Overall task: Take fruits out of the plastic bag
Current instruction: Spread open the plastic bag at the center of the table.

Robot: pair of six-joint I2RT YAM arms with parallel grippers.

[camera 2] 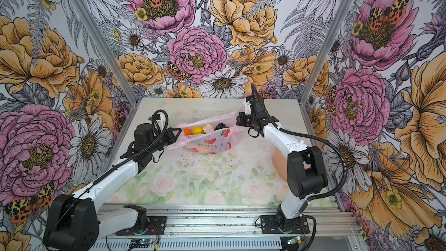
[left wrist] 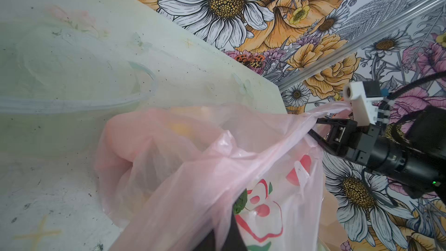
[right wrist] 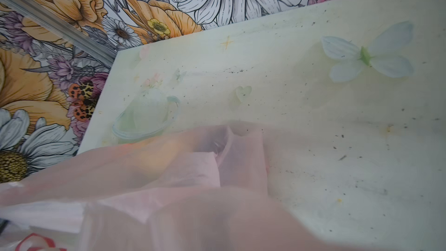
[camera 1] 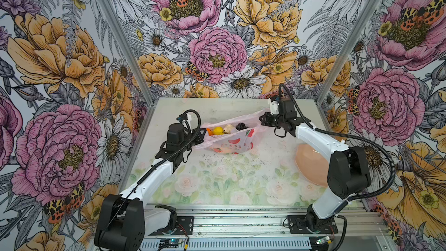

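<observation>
The pink plastic bag [camera 1: 231,142] [camera 2: 207,144] is stretched between both arms above the table, with its mouth pulled open. Inside show an orange piece [camera 1: 209,131], a yellow lemon [camera 1: 218,130], a cream lump [camera 1: 228,128] and a dark grape bunch [camera 1: 241,126]. My left gripper [camera 1: 201,134] is shut on the bag's left rim. My right gripper [camera 1: 261,118] [left wrist: 316,129] is shut on the bag's right handle. In the left wrist view a yellow fruit [left wrist: 240,204] shows through the bag [left wrist: 193,165]. In the right wrist view pink film [right wrist: 193,201] hides the jaws.
A peach-pink shallow dish [camera 1: 311,162] [camera 2: 280,162] lies on the table's right side, partly behind my right arm. Flowered walls close in the back and both sides. Both arm bases are mounted on the metal rail [camera 1: 241,223] at the front.
</observation>
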